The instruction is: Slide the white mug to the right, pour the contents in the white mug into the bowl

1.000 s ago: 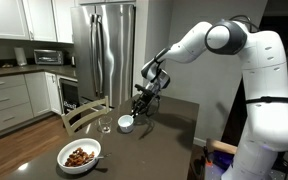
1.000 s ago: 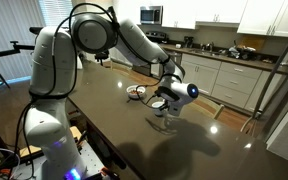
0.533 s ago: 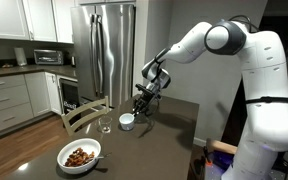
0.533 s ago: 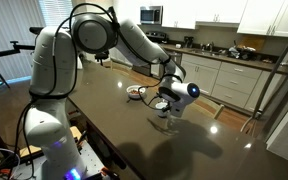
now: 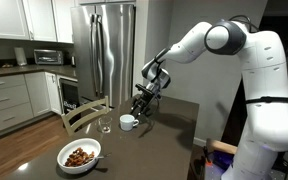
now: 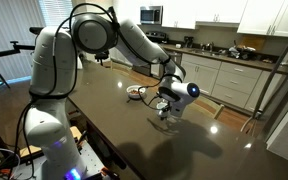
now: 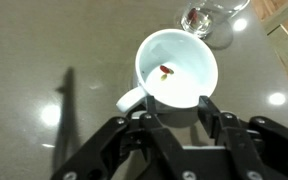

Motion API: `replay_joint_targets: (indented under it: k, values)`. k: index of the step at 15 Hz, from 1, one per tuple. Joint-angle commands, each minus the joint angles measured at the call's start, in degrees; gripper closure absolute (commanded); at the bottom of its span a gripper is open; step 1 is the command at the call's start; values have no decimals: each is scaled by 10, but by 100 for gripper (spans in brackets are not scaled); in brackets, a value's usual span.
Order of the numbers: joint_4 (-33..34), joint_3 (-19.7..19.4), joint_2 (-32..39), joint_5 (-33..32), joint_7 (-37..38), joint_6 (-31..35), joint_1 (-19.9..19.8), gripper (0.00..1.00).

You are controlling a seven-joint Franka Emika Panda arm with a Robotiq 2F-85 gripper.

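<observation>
**Mug upright by the glass, pincer part-way open at its rim**

In an exterior view: white mug (image 5: 128, 122) stands upright on the dark tabletop (image 5: 169, 150), just beside a small clear glass (image 5: 105, 125). The pincer (image 5: 139, 108) points down at the mug's other side, v. close to it. Its finger gap is too small to read here. The bowl (image 5: 80, 155), w/ brown pieces inside, sits near the tabletop's front corner, well apart from the mug. A wooden chair (image 5: 84, 113) stands at the tabletop's edge, w/ a steel fridge (image 5: 104, 50) in the bkgd.

In an exterior view: the arm (image 6: 124, 35) reaches across the tabletop. The mug (image 6: 158, 103) sits under the wrist, partly hidden. The bowl (image 6: 135, 92) shows past it, partly behind the arm. Can't make out the pincer's state from here.

Wrist view: looks down into the mug (image 7: 179, 50). It's upright and white inside, w/ a few small red and yellow-green bits (image 7: 165, 70) on the bottom and its handle toward lower left. Pincer (image 7: 180, 108): the two dark fingers (image 7: 213, 118) stand parted at a middling gap, w/ the mug's near wall showing btw them. Can't tell if they touch it. The glass (image 7: 206, 20) is at the top edge, just beyond the mug, w/ a gap btw the two.
</observation>
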Motion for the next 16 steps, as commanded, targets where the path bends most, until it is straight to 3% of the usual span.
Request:
replay_joint_targets:
  k: [1,4,9,16]
  values:
    - [-18,-1,-20,-9,-7,53,16,21]
    - [-40,2,-44,-29,-21,133,40,3]
    - [-83,23,-101,-69,-71,200,65,0]
    - [-114,41,-189,-165,-173,102,58,0]
